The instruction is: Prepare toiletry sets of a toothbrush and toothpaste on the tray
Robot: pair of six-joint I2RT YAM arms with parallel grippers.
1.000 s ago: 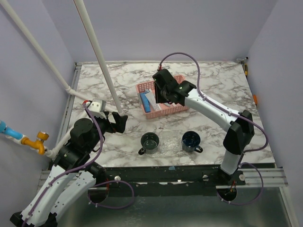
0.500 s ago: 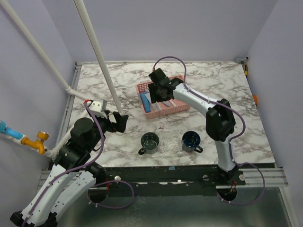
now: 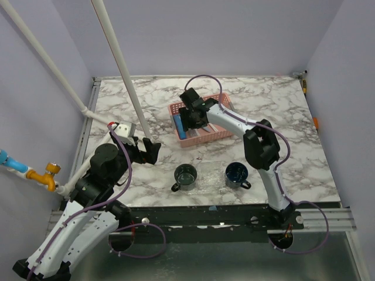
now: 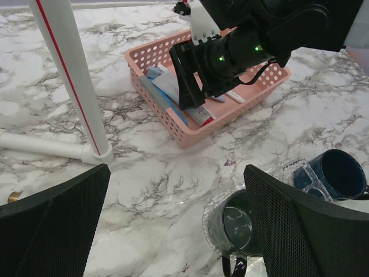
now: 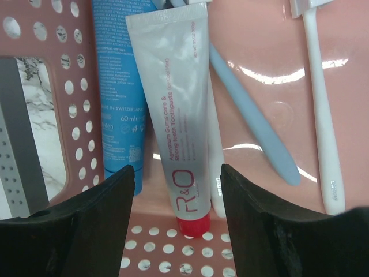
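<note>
Toothpaste tube (image 5: 173, 115): flat on the floor of the pink basket (image 3: 214, 137), at its left end, long axis parallel to the basket's short wall, red cap toward the near wall, crimped end toward the far wall. Blue tube (image 5: 118, 86): alongside, against the basket's left wall, same orientation. Toothbrushes, one blue (image 5: 253, 124), slanted, and one white (image 5: 324, 127): further right in the basket. Right gripper (image 5: 176, 193): inside the basket, jaws spread either side of the toothpaste tube, not pinching it. Left gripper (image 4: 179, 202): left of the basket, well apart, jaws spread wide, holding nothing. Tray (image 3: 211, 175): on the marble tabletop (image 3: 281, 117) nearward of the basket, apart from it, dark mug (image 3: 186, 175) at one side, second mug (image 3: 237, 174) at the other.
</note>
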